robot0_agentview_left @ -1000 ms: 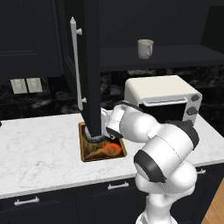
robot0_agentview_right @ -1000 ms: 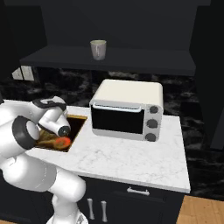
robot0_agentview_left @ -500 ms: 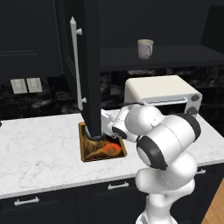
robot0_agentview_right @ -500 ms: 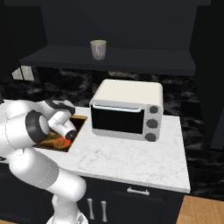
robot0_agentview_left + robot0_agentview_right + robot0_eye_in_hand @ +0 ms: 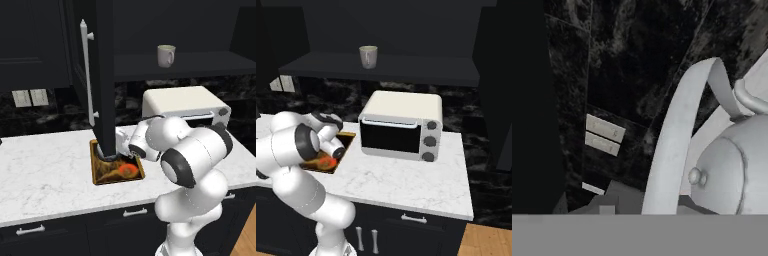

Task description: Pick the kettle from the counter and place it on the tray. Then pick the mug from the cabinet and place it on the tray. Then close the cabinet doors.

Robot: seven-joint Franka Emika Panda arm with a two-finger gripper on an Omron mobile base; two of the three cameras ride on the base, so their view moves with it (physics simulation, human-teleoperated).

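The white-grey kettle [image 5: 732, 170] fills the right of the hand view, and its arched handle [image 5: 677, 135] runs down to the bottom edge where my fingers are. It sits over the golden-rimmed tray [image 5: 100, 172] on the white marble counter [image 5: 45, 170]. My gripper [image 5: 119, 142] is low over the tray, half hidden behind the open black cabinet door [image 5: 102, 75]; how its jaws stand is unclear. The cream mug [image 5: 166, 55] stands upright on the cabinet shelf [image 5: 200, 65], also seen as the mug [image 5: 368, 56] in the right base view.
A white toaster oven [image 5: 401, 125] stands on the counter just right of the tray [image 5: 346, 142]. The open door's long silver bar handle [image 5: 87, 75] hangs over the tray's left side. Two wall outlets [image 5: 30, 97] sit on the dark backsplash.
The arm's elbow and forearm have swung slightly while the hand stays low over the tray. The mug and the door have not moved.
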